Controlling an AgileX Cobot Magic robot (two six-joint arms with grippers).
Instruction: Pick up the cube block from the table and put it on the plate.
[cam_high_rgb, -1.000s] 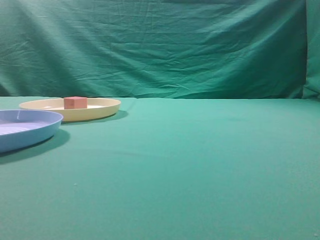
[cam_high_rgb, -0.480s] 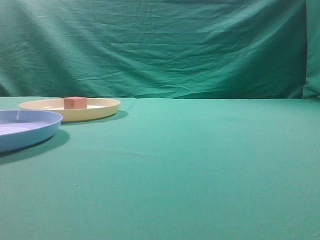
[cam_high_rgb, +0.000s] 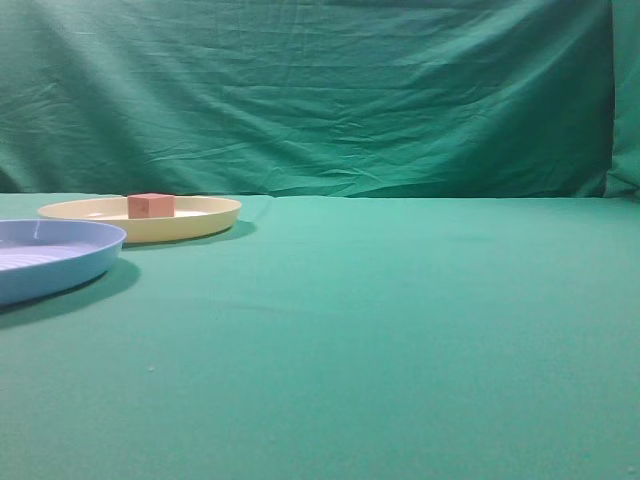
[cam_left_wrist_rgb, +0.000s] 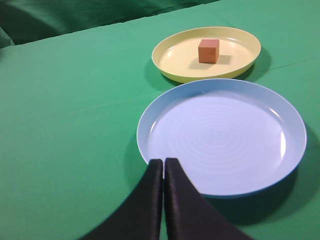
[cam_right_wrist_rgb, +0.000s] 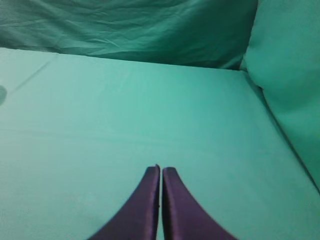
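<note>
The reddish-pink cube block (cam_high_rgb: 151, 205) rests inside the cream plate (cam_high_rgb: 205, 218) at the far left of the green table (cam_high_rgb: 400, 320). In the left wrist view the cube block (cam_left_wrist_rgb: 208, 50) sits near the middle of the plate (cam_left_wrist_rgb: 175, 60). My left gripper (cam_left_wrist_rgb: 163, 162) is shut and empty, its tips over the near rim of the light blue plate, well short of the cube. My right gripper (cam_right_wrist_rgb: 161, 170) is shut and empty above bare green cloth. Neither gripper shows in the exterior view.
A light blue round plate (cam_high_rgb: 70, 262) lies at the left edge, nearer than the cream plate; it shows in the left wrist view (cam_left_wrist_rgb: 165, 112) too. A wrinkled green backdrop (cam_high_rgb: 320, 100) stands behind the table. Green cloth rises at the right (cam_right_wrist_rgb: 285, 75).
</note>
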